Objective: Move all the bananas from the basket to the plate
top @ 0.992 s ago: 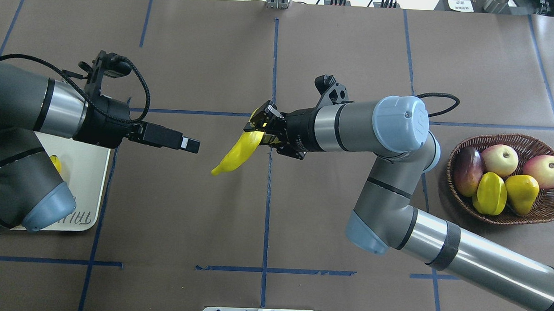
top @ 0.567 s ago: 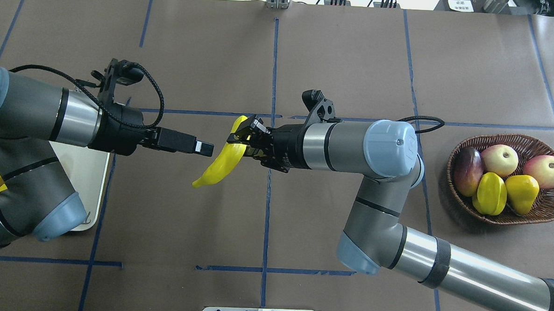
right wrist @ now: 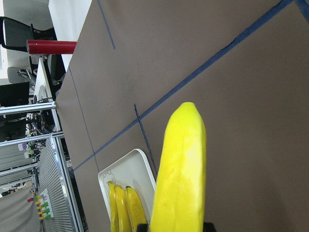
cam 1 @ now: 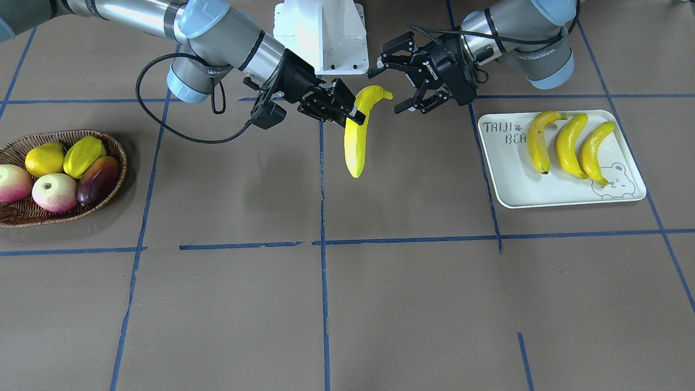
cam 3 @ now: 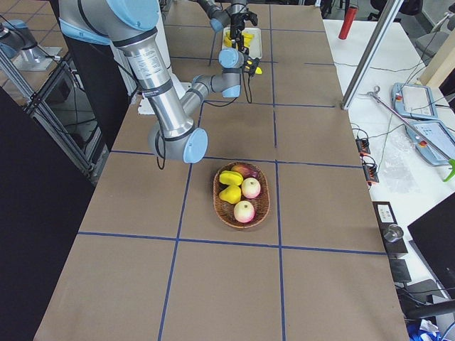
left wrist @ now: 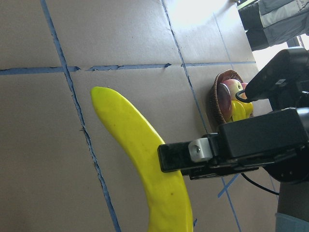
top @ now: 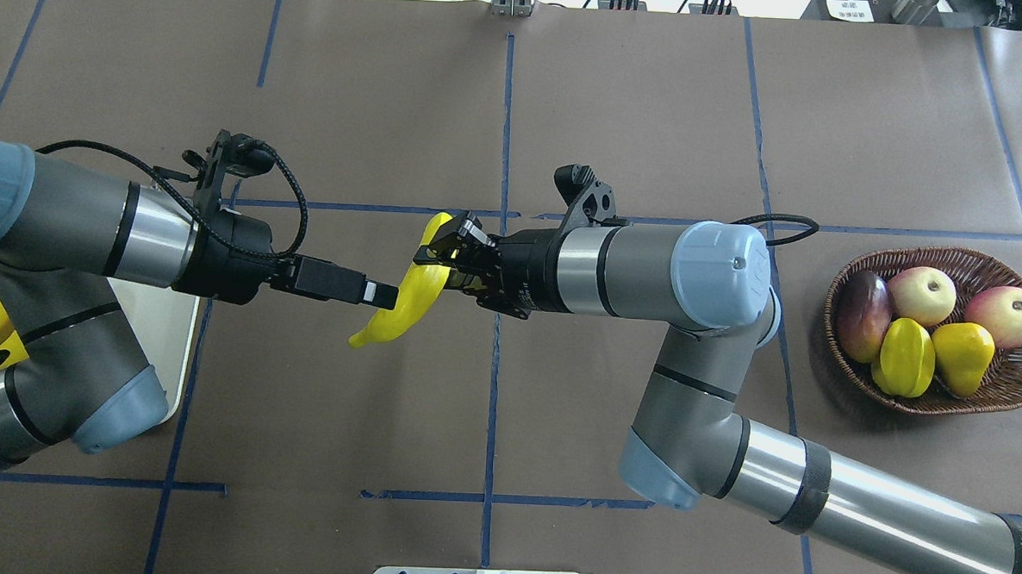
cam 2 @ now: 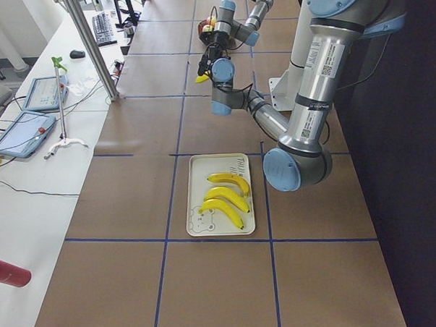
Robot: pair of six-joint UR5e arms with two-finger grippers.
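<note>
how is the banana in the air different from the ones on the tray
The held banana hangs tip-down in the air, clamped in the right gripper. The three tray bananas lie flat side by side on the plate, ungripped. All are glossy yellow and similar in size.

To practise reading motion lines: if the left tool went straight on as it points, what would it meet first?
Most likely the banana held in the right tool, just ahead of the left tool; depth is unclear.
</note>
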